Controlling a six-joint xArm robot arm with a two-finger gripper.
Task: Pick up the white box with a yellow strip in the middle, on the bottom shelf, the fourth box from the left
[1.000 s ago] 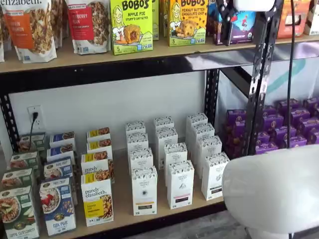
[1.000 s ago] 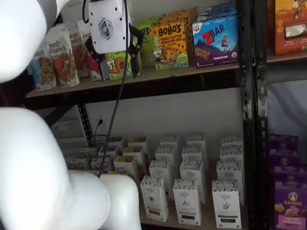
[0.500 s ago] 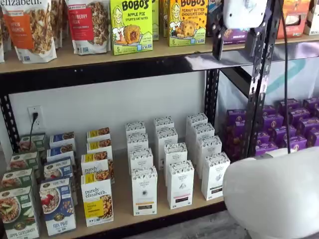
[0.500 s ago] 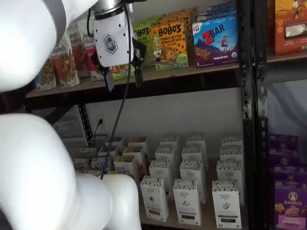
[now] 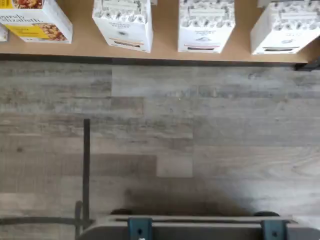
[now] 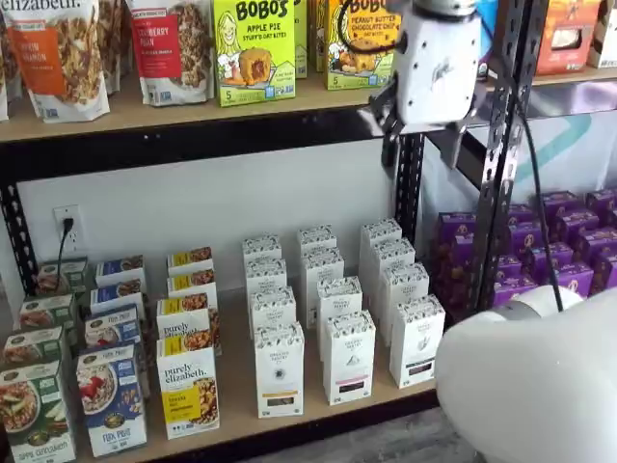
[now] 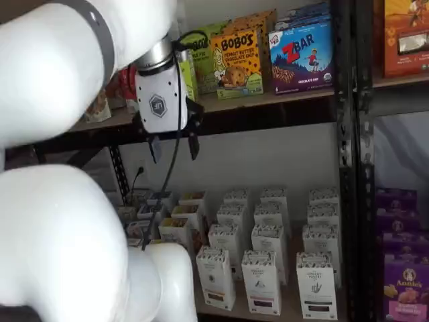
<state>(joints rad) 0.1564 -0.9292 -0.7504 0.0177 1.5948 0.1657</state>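
gripper [image 7: 174,146] open — above floor in front of shelf

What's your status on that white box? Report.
Tool open, empty, hanging high below the upper shelf. White box untouched, upright at the front of the bottom shelf. Nothing in the way; black-strip cartons stand beside it.

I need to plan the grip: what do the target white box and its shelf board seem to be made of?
The white box: apparently matte printed paperboard, judging by its crisp folded edges and flat print. The bottom shelf: light-tan board, probably pressed wood or particleboard, with a dull, even surface and a black, seemingly metal front edge.
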